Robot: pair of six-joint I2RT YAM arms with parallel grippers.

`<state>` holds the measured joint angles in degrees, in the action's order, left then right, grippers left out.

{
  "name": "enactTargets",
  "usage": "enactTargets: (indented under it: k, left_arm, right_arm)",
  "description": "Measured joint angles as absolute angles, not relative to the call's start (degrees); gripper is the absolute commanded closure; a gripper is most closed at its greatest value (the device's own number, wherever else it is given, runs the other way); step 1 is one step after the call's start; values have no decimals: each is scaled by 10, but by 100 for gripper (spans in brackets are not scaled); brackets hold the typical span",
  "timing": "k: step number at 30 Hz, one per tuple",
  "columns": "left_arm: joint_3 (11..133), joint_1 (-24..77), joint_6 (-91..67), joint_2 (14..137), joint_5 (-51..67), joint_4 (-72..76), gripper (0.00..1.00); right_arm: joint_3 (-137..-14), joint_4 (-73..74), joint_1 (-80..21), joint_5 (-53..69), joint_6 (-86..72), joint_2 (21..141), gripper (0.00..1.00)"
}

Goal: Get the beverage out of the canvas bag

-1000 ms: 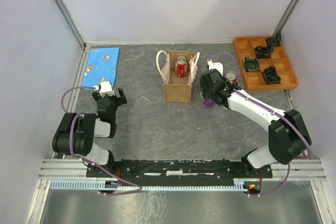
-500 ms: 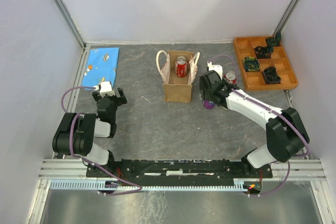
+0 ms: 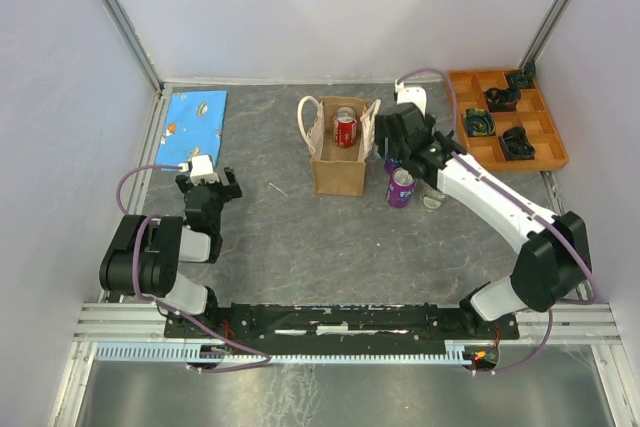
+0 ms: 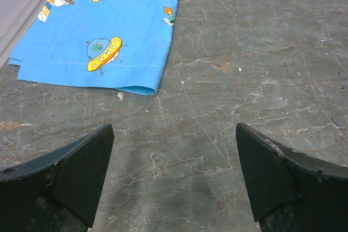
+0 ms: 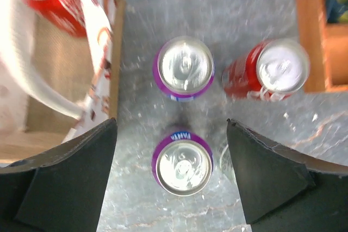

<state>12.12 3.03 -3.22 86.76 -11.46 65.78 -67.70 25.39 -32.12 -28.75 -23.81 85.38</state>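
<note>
Right gripper (image 5: 171, 127) wide apart, empty, over two upright purple metal cans (image 5: 182, 168) beside boxy tan canvas bag (image 3: 338, 175); left gripper (image 4: 174, 131) likewise apart, empty.

Our left arm (image 3: 150, 252) sits folded close to its base, and the left gripper (image 4: 174, 150) points forward and down with its jaws spread wide and empty. Our right arm (image 3: 490, 202) stretches far forward, and the right gripper (image 5: 171, 134) points forward and down with its jaws wide apart, clasping nothing.
</note>
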Motion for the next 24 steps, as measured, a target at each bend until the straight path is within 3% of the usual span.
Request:
enactTargets:
  k: [11,16,24]
  left_arm:
    - [121,30,-32,868,-114,658,1]
    - [121,30,-32,868,-114,658,1]
    - [121,30,-32,868,-114,658,1]
  right_arm:
    - [-979,273,-321,-275,-176,891,27]
    - [-1103,294,-321,-203,-170,995,31]
    - [-1175,342,-331,-117,-161,1139,34]
